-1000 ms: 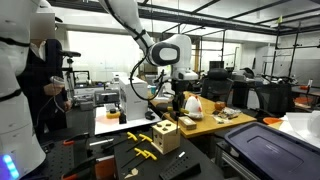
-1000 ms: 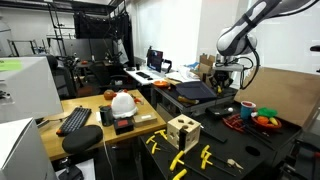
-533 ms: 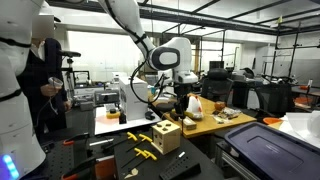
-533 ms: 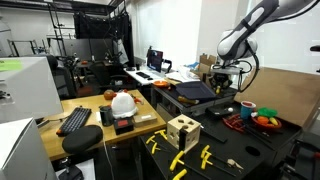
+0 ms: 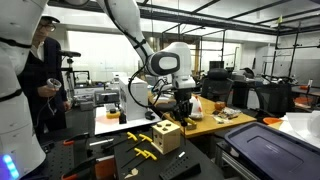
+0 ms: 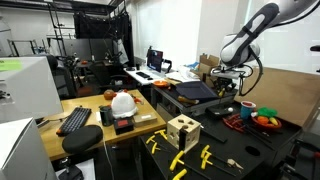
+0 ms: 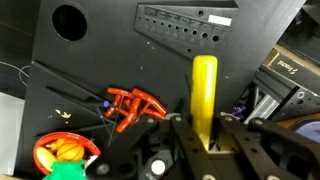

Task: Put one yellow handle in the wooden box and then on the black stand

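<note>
You have one yellow handle (image 7: 205, 85) pinched upright in your gripper (image 7: 205, 140).
In the wrist view, orange-red tool handles (image 7: 135, 103) lie left of it. Your jaws are closed on the handle's lower end. The wooden box (image 6: 183, 130) sits on the black table (image 6: 250, 150), well apart.

The long yellow plastic handle (image 7: 204, 95) is looking smooth and slightly glossy; the flat black board (image 7: 95, 60) behind it is showing a dull, matt finish; at eight o'clock from the handle, the orange-red plastic piece (image 7: 135, 103) is catching a soft sheen; in both exterior views the small pale wooden box (image 5: 166, 137) (image 6: 183, 130) is appearing bare and matt; the arm's white shell (image 5: 174, 57) is gleaming like smooth moulded plastic.
</note>
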{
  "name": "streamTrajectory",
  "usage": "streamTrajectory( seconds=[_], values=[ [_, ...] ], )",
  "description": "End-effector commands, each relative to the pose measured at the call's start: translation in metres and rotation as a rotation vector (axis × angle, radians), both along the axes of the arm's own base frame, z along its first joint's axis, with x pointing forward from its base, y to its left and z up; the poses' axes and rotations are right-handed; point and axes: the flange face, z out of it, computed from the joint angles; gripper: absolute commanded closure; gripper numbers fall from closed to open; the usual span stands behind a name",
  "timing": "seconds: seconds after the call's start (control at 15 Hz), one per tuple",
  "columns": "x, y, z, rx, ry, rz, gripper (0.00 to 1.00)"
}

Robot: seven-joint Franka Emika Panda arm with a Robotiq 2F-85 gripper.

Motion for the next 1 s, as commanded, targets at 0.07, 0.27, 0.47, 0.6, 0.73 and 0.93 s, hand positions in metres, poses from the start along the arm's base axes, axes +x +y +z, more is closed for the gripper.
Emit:
streamTrajectory(
  seconds=[0.07,0.27,0.47,0.6,0.73,0.93],
  values=[
    [-0.012,0.008,-0.005,-0.002,0.003,-0.083,0.96],
    [-0.014,0.012,-0.007,0.004,0.004,-0.140,0.96],
    [-0.015,0.015,-0.010,0.013,0.007,-0.187,0.96],
    [-0.016,0.016,-0.012,0.020,0.015,-0.205,0.96],
    [-0.017,0.017,-0.017,0.023,0.024,-0.230,0.96],
    [-0.020,0.018,-0.024,0.023,0.032,-0.260,0.96]
  ],
)
